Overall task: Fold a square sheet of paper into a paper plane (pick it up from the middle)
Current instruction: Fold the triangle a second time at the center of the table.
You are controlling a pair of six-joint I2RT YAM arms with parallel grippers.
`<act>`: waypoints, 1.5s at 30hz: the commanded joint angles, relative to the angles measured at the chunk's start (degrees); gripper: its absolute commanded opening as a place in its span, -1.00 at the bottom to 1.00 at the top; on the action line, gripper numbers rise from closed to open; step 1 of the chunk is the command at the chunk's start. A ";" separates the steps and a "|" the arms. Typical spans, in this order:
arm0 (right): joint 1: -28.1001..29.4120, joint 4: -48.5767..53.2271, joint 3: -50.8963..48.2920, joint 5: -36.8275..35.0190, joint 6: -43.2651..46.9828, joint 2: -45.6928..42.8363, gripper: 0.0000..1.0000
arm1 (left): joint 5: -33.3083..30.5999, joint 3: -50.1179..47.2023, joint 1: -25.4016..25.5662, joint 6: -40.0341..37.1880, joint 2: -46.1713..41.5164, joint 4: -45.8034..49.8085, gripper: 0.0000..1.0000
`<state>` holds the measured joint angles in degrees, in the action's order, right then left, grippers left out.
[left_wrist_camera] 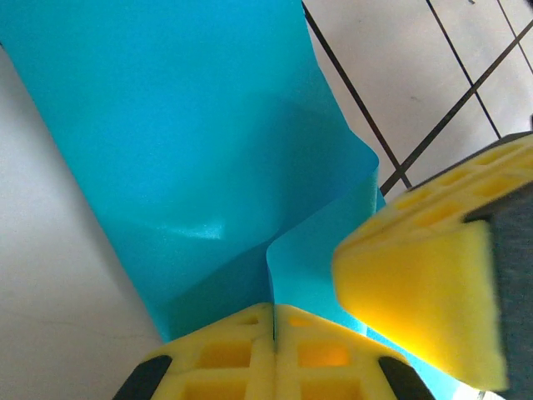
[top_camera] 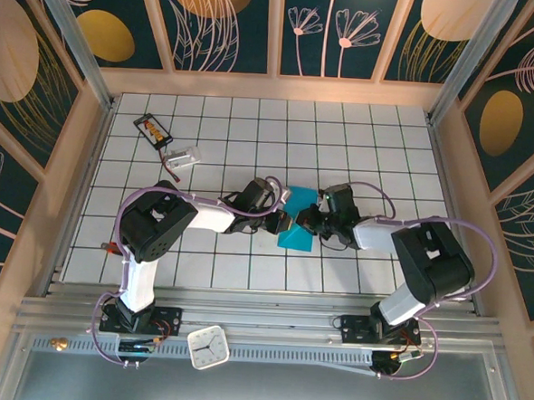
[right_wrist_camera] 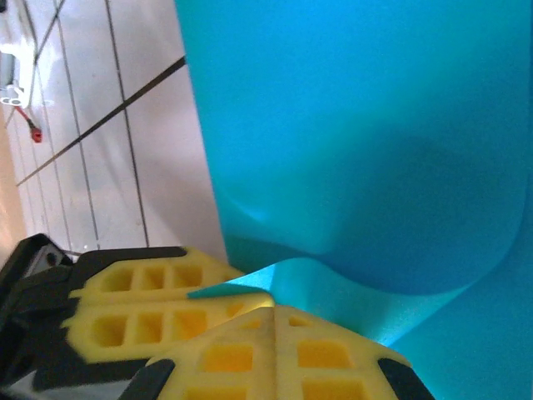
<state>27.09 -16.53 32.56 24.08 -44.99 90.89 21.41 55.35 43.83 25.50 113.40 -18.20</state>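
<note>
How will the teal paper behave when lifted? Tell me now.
Probably floppy: the teal paper bows and curls beside the left fingers. Likely light: an edge pinch holds it. Creases could set easily; one dent shows.

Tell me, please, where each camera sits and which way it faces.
Top external: above and behind the bases, looking down at the tiled table; left arm and right arm meet at the teal-blue paper.
Left wrist: looking along the left tool, shut on the paper; the other arm's yellow finger at right.
Right wrist: looking along the right tool, shut on the paper; the other arm's fingers at left.
Shared: all views show the paper.
</note>
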 commanded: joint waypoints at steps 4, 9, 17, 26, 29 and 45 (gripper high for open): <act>-1.73 -0.33 0.76 -0.26 2.58 1.85 -1.00 | -4.92 -1.91 -0.59 -1.41 1.82 9.75 -1.00; -3.52 1.02 0.60 -0.56 4.76 3.35 -1.00 | -5.50 -2.18 -0.59 -1.75 1.65 10.11 -1.00; -6.93 3.77 0.30 -0.71 7.69 3.56 -1.00 | -6.06 -2.27 -0.61 -2.14 1.79 10.33 -1.00; -8.25 7.51 2.53 0.69 10.26 -2.14 -1.00 | -6.20 -2.33 -0.66 -2.37 1.78 10.55 -1.00; -5.43 6.92 2.42 0.97 9.07 -4.15 -1.00 | -6.12 -2.27 -0.61 -2.28 1.82 10.46 -1.00; -3.30 4.56 3.85 0.31 9.34 3.35 -1.00 | -5.98 -2.04 -0.60 -2.34 1.73 10.53 -1.00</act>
<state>24.75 -11.73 36.62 25.36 -37.32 93.12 20.32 55.35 44.05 24.25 113.19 -17.74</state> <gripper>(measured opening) 0.057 0.056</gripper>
